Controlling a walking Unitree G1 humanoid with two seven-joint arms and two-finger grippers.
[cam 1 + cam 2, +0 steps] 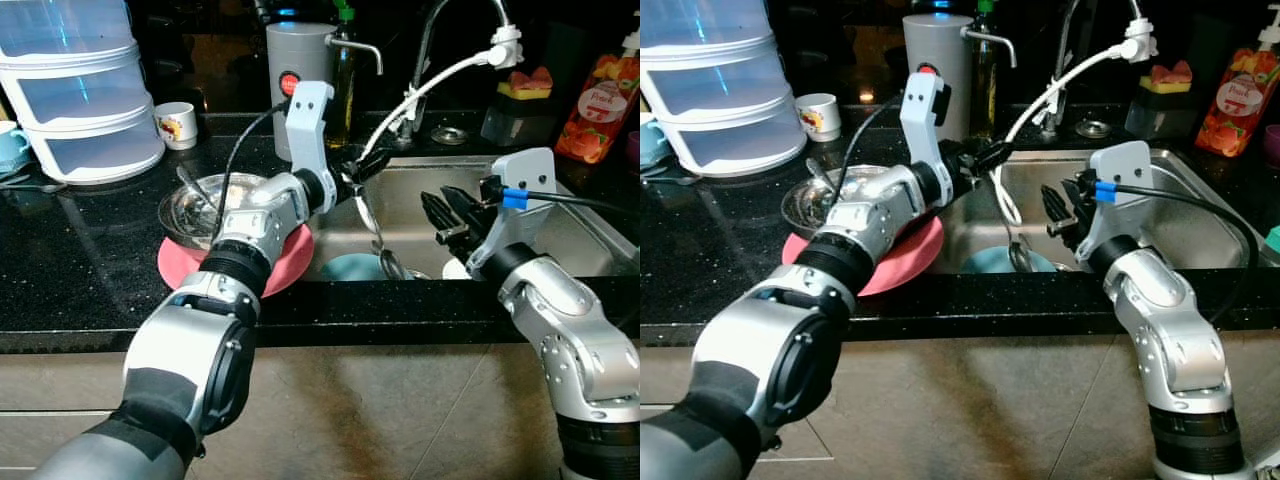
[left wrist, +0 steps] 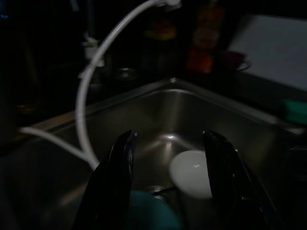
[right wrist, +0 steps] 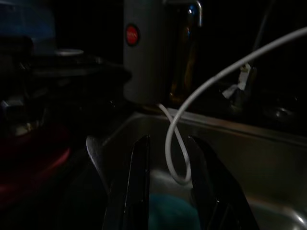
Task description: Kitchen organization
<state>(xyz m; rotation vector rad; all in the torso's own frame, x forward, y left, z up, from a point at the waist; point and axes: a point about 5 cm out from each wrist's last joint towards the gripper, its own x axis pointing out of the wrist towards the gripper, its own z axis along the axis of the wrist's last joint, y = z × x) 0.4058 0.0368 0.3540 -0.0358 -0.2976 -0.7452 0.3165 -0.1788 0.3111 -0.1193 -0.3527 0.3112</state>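
Over the left end of the steel sink [image 1: 560, 215] my left gripper [image 1: 358, 165] hovers open; its wrist view shows nothing between the fingers [image 2: 125, 158]. Beneath it a teal bowl [image 1: 352, 267] and a small white dish [image 2: 192, 172] lie in the basin. A metal ladle [image 1: 378, 240] leans in the sink just below that gripper, apart from it as far as I can tell. My right gripper [image 1: 440, 197] is open above the sink, pointing toward the ladle and the white hose [image 3: 175, 158]. A steel bowl [image 1: 200, 205] holding a spoon rests on a pink plate [image 1: 180, 265] on the counter.
The white spray hose [image 1: 430, 85] loops from the faucet [image 1: 505, 35] down past my left gripper. A grey dispenser [image 1: 295, 60] and a bottle stand behind the sink. Stacked clear tubs [image 1: 80, 90] and a mug [image 1: 177, 125] sit at back left, a pump bottle [image 1: 597, 110] at right.
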